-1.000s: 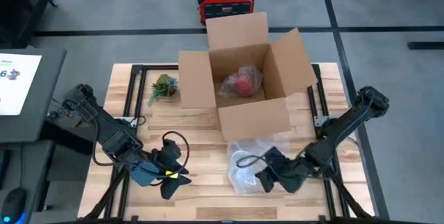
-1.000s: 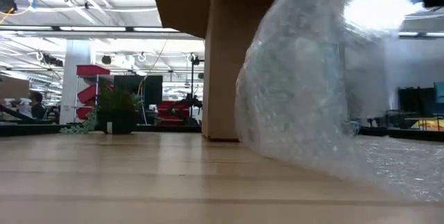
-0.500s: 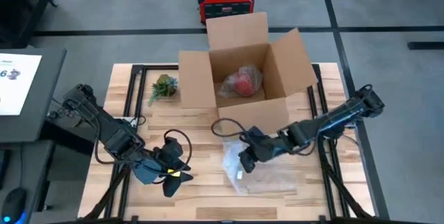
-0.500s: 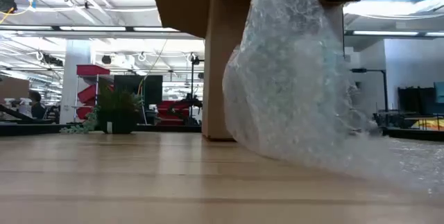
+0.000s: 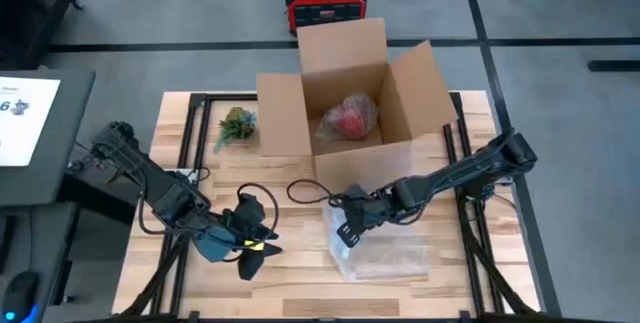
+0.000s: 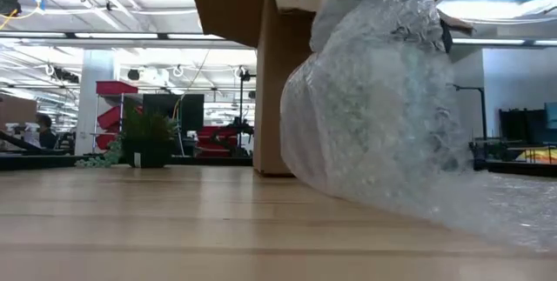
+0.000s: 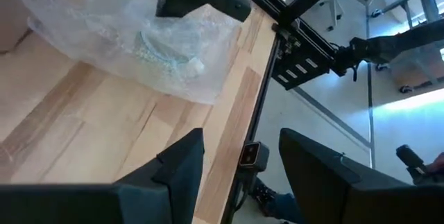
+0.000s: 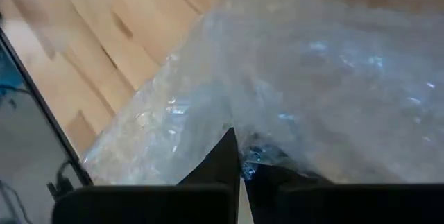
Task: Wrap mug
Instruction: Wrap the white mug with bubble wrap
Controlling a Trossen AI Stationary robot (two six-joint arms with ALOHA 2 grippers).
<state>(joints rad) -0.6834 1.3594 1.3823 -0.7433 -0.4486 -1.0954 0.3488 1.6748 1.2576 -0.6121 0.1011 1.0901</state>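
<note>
Since a second ago the right gripper (image 5: 345,231) has swept from the near right of the worktop (image 5: 280,178) toward its middle, dragging a fold of the bubble wrap (image 5: 375,253) with it; the left arm has barely stirred.

Judging from this, the step in hand is folding the sheet over the mug; the mug itself cannot be made out, and presumably lies under the wrap, which sits just in front of the cardboard box (image 5: 350,113). In the right wrist view the fingers (image 8: 222,161) stand pinched together on the film, so they are gripping the bubble wrap; the low view shows it lifted into a tall hump. Next the fold likely needs carrying across and laying down, then tucking, without tugging the bundle sideways.

Right arm: stretched long and low from the right edge across the worktop. Left gripper (image 5: 250,248) hovers over the near left of the worktop, its fingers spread and holding nothing. A wrapped red object (image 5: 348,118) rests inside the box; a small plant (image 5: 235,123) stands beside it.
</note>
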